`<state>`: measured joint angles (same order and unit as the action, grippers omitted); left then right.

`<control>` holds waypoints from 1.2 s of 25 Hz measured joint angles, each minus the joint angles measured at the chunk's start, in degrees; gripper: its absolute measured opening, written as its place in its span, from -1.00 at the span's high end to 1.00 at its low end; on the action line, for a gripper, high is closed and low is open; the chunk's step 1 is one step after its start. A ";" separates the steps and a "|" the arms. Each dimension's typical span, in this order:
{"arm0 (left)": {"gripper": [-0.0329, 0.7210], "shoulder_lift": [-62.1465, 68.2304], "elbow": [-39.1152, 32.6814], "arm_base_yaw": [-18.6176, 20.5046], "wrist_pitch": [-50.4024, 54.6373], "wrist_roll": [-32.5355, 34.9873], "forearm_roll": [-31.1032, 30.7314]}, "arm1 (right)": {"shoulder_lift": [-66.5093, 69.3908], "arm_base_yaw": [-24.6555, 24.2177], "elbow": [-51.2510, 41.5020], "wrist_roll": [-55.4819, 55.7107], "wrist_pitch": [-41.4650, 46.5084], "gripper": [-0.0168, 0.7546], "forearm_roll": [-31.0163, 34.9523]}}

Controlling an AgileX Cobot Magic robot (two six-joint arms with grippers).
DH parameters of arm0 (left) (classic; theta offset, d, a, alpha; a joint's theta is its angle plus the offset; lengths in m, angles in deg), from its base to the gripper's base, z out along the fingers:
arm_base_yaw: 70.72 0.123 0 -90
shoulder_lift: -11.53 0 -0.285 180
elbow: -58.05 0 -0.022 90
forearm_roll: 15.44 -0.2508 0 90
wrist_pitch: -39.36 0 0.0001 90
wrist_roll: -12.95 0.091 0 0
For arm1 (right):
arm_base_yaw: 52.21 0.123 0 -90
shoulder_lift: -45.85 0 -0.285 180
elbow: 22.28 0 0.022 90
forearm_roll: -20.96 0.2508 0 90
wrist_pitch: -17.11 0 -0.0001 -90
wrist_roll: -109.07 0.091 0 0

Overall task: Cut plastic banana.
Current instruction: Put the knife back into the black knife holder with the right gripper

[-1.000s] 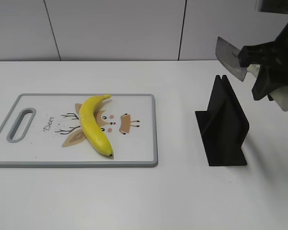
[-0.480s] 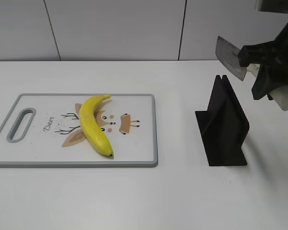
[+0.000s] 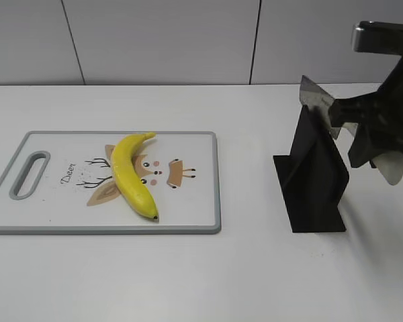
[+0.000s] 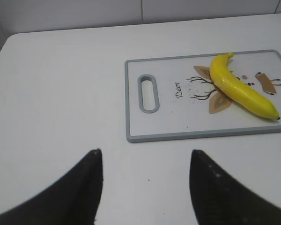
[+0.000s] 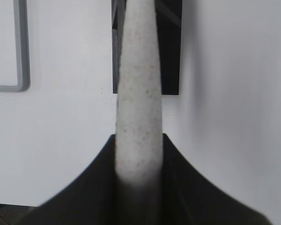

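A yellow plastic banana lies whole on the white cutting board with a grey rim; both also show in the left wrist view, banana and board. My right gripper is shut on the knife's speckled white handle. The grey blade sits at the top of the black knife stand, blade end hidden behind it. My left gripper is open and empty above bare table, near the board's handle end.
The board has a handle slot at its left end. The black stand is also in the right wrist view. A white wall runs along the table's back edge.
My right gripper has lowered the knife from above the stand down to it; the blade now meets the stand's top. The banana and board have not moved.
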<state>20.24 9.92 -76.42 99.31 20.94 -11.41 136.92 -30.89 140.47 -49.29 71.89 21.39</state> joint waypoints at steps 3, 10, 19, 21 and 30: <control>-0.57 0.00 0.00 0.00 0.00 0.00 0.00 | 0.00 0.00 -1.07 0.00 -1.53 0.48 0.27; -0.55 0.00 0.00 0.00 0.00 0.00 0.00 | 0.09 0.00 -1.53 0.00 -2.71 0.48 0.61; -0.54 0.00 0.00 0.00 0.00 -0.05 0.00 | 3.95 0.00 -1.53 0.00 -2.53 0.48 0.94; -0.54 0.00 0.00 0.00 0.00 -0.05 0.00 | 4.09 0.00 -1.53 0.00 -2.42 0.48 1.33; -0.54 0.00 0.00 0.00 0.00 -0.05 0.00 | 4.20 0.00 -1.53 -1.74 2.06 -0.23 2.49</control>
<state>20.24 9.92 -76.42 99.31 20.90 -11.41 141.12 -30.89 138.94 -51.03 73.95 23.88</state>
